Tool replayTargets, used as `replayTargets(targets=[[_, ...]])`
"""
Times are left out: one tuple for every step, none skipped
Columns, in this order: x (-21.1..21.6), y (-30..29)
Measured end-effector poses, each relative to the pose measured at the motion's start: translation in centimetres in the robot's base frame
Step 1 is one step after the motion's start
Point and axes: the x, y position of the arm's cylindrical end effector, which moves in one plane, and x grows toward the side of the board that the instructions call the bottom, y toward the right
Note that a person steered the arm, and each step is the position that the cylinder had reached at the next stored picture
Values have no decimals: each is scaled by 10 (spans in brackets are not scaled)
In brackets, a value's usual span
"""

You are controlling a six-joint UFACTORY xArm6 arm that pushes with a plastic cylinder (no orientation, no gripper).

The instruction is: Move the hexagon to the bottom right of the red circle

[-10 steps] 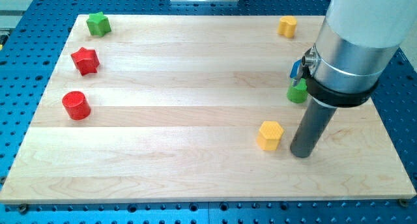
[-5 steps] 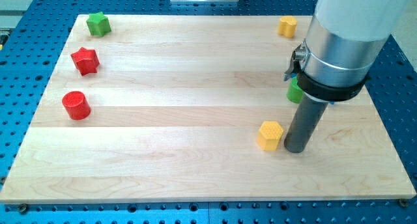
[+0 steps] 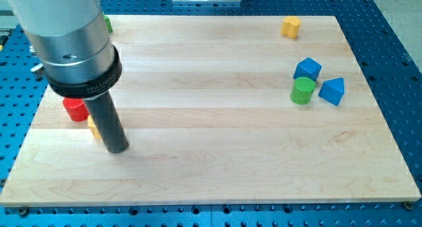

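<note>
Pincer is lacking on this arm; my tip (image 3: 117, 148) touches the mostly hidden yellow hexagon (image 3: 93, 126), orientation unreadable, below-right of the red circle (image 3: 74, 109).

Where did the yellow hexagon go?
The yellow hexagon is at the view's left, mostly hidden behind my rod, just below and right of the red circle. My tip sits just right of it.

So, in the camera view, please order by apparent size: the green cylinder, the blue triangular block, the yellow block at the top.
1. Green cylinder and blue triangular block: they look about alike, so I do not rank them.
2. Yellow block: smallest, though it lies farther up the board, so distance may shrink it.
</note>
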Motion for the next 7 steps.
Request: replayTargets(targets=[[-7,-2],[-28,0],[-99,39],[-147,56],[-178,94],[-198,128],[-203,109]])
